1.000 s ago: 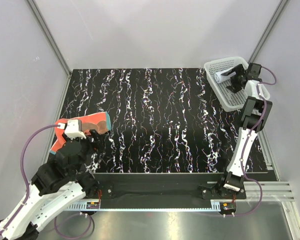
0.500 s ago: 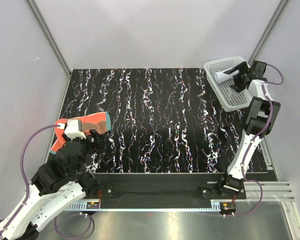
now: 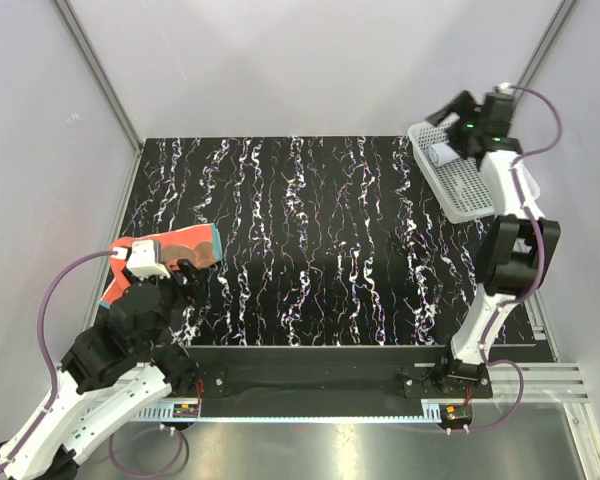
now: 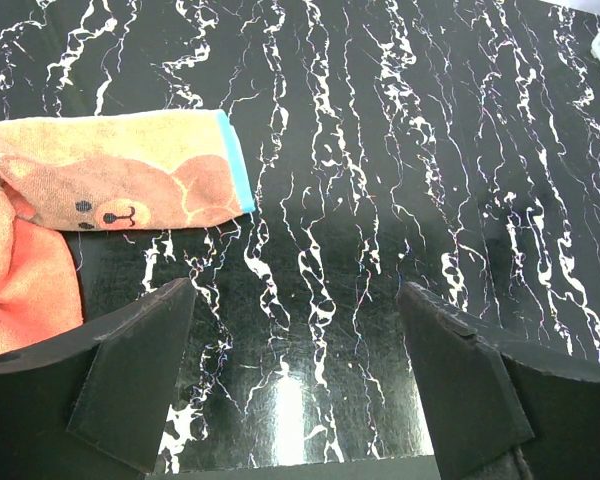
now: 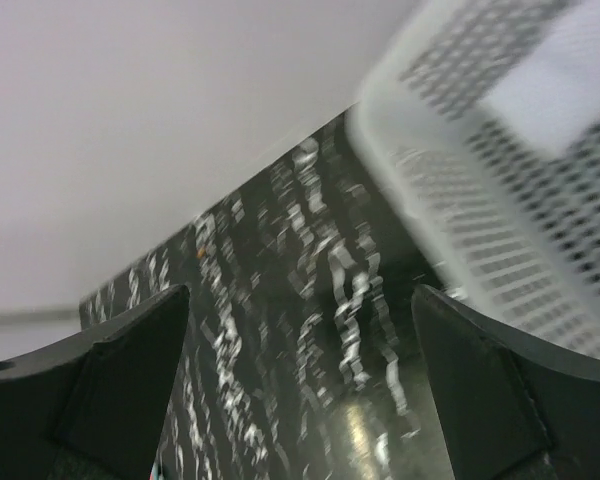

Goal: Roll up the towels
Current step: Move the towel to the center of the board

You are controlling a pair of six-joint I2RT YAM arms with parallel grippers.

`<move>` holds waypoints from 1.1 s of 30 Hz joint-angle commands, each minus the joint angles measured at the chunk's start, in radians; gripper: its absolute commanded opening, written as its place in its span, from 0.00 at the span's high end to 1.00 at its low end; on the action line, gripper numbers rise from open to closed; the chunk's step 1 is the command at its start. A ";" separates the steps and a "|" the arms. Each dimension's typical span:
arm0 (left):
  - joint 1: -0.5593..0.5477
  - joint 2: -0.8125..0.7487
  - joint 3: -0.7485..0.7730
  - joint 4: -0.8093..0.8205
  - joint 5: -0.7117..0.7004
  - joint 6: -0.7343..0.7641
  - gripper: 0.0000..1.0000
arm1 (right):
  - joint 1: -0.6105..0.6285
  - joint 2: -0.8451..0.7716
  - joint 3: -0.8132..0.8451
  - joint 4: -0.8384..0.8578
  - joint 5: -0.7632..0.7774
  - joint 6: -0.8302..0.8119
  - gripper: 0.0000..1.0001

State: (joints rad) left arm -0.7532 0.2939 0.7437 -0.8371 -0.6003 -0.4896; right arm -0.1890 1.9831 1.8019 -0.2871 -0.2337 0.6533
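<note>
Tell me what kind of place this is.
Likely a robot cell: bare white walls framed by aluminium posts, a black white-veined tabletop, and two robot arms bolted at its near edge.

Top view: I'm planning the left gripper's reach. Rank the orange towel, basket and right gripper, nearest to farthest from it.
From the left gripper:
1. orange towel, right beside it, near left.
2. basket, far right corner.
3. right gripper, raised over the basket's far end.
</note>
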 commanded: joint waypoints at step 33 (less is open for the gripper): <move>0.020 -0.025 0.000 0.016 -0.047 -0.006 0.11 | 1.074 0.559 0.309 0.028 -0.098 0.129 0.12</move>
State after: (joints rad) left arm -0.7376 0.2760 0.7433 -0.8379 -0.6178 -0.4908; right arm 0.8562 2.4958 2.0514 -0.2344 -0.3176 0.7601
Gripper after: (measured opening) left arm 0.889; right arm 0.893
